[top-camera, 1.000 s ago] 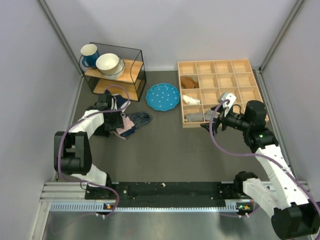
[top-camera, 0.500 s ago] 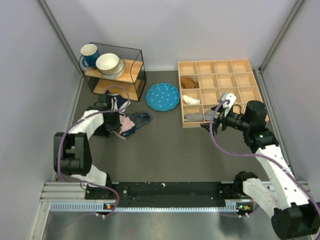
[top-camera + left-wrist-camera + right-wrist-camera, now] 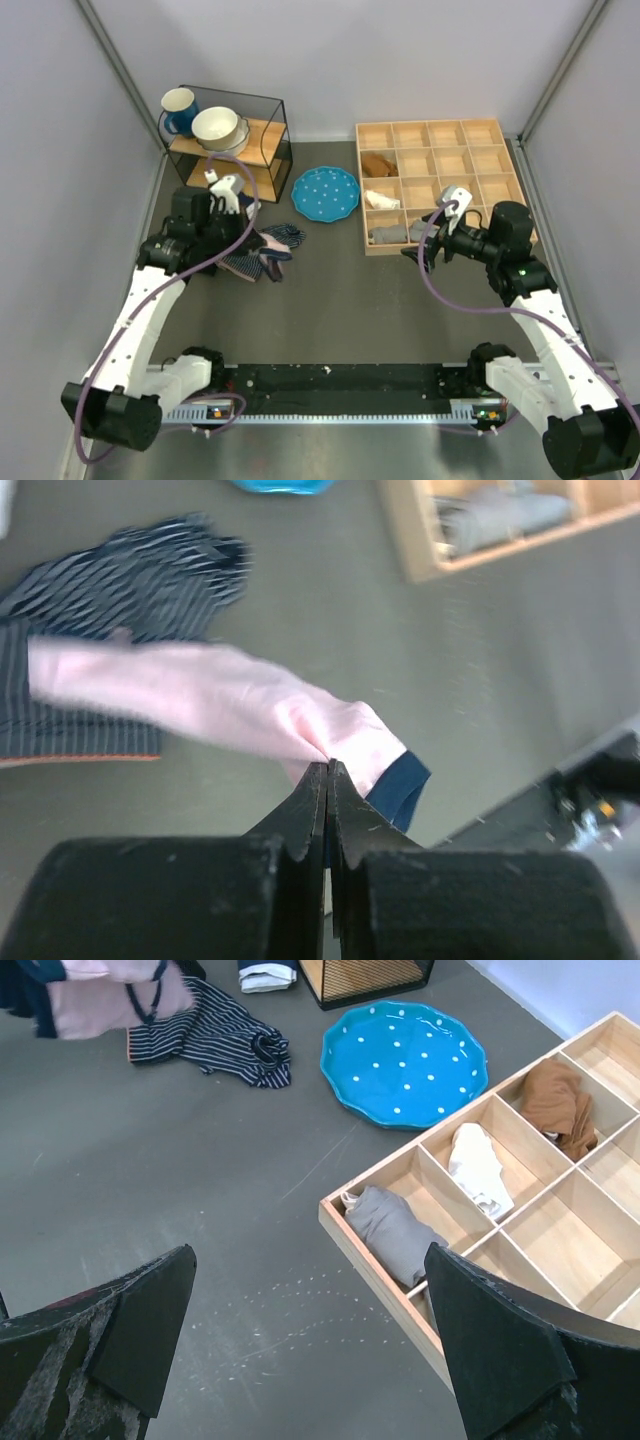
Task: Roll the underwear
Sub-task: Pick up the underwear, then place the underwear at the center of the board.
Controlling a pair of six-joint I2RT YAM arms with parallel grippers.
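The underwear (image 3: 200,702) is light pink with a navy trim (image 3: 400,785). One corner is pinched in my left gripper (image 3: 328,772), which is shut on it, and the cloth stretches back toward the striped garment (image 3: 120,590). From above, the left gripper (image 3: 238,236) is over the pile at the left, with the underwear (image 3: 256,244) showing beside it. The right wrist view catches the underwear (image 3: 100,1000) at its top left corner. My right gripper (image 3: 308,1260) (image 3: 415,247) is open and holds nothing, hovering by the tray's front left corner.
A navy-and-white striped garment (image 3: 281,236) lies under and beside the underwear. A blue dotted plate (image 3: 325,192) sits mid-table. The wooden divided tray (image 3: 440,247) holds a grey roll (image 3: 388,235), a white roll (image 3: 380,200) and a brown cloth (image 3: 377,165). A wire shelf (image 3: 262,140) with mugs stands at the back left.
My left gripper has closed on the underwear, and the left arm has unfolded and risen, drawing the pink cloth off the striped pile. The right arm has not moved.
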